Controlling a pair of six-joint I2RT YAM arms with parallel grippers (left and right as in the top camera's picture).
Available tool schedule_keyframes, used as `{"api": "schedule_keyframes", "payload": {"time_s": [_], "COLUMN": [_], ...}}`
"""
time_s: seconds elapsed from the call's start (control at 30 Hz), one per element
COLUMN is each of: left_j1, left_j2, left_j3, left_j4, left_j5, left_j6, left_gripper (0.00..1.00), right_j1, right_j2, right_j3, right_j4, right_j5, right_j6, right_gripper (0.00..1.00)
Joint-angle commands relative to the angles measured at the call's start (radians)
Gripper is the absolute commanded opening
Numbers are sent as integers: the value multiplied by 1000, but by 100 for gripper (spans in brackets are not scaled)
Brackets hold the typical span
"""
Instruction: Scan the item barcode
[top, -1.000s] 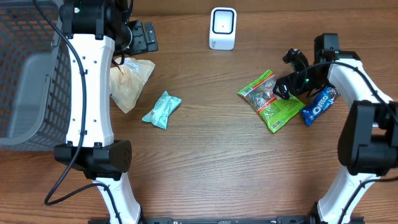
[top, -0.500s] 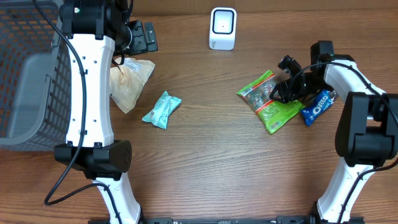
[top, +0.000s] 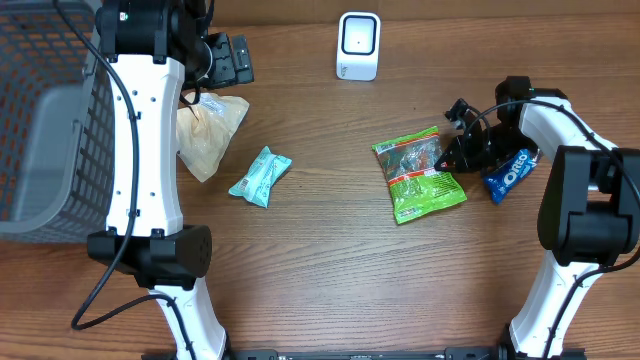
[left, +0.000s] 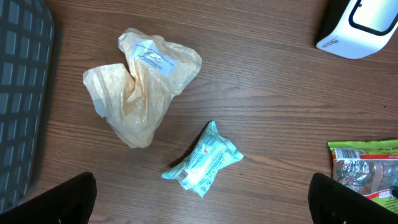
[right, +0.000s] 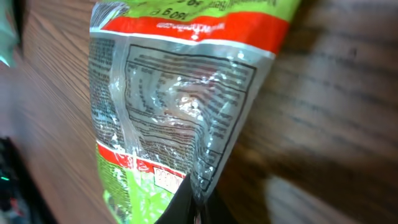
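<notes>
**Right end effector pinching the green packet**

The right end effector (top: 458, 150) is clamping together on the edge of the green and red plastic snack packet (top: 415, 172). In the right wrist view the dark fingertips (right: 194, 200) are nipping the crinkled clear seam of that packet (right: 177, 99), with the printed panel facing the camera. The packet is lying flat on the brown wooden bench (top: 330, 260), right of centre, its far end pointing away from the arm. Just behind the end effector, a blue Oreo biscuit packet (top: 512, 170) is resting beside the right arm. The small white barcode scanner (top: 358, 45) is standing at the back edge, well apart from the green packet.

Over on the other side, the left end effector (top: 225, 60) is hanging with its fingers wide apart, gripping nothing. Below it a crumpled yellowish plastic bag (left: 140, 84) is sitting near a teal sealed pouch (left: 204, 158). A grey mesh basket (top: 40, 120) is filling the far left.
</notes>
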Motion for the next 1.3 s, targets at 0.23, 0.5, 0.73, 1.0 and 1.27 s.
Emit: {"api": "schedule_keyframes", "payload": {"time_s": [0.23, 0.5, 0.73, 1.0, 1.27], "left_j1": [-1, -1, -1, -1, -1], "left_j2": [-15, -15, -15, -15, -15], "left_j3": [-6, -6, -6, -6, -6], "left_j4": [1, 1, 1, 1, 1], "left_j5": [1, 2, 1, 1, 1], "left_j6": [5, 5, 5, 5, 5], "left_gripper": [100, 100, 100, 100, 100], "right_j1": [59, 311, 578, 768, 778], "right_j2": [-109, -236, -230, -168, -66], "right_j3": [187, 215, 214, 214, 214], "right_j4": [-99, -149, -226, -111, 13], "right_j5": [207, 842, 1194, 1094, 790], "right_j6": [351, 642, 851, 841, 739], "right_gripper": [4, 4, 4, 14, 60]}}
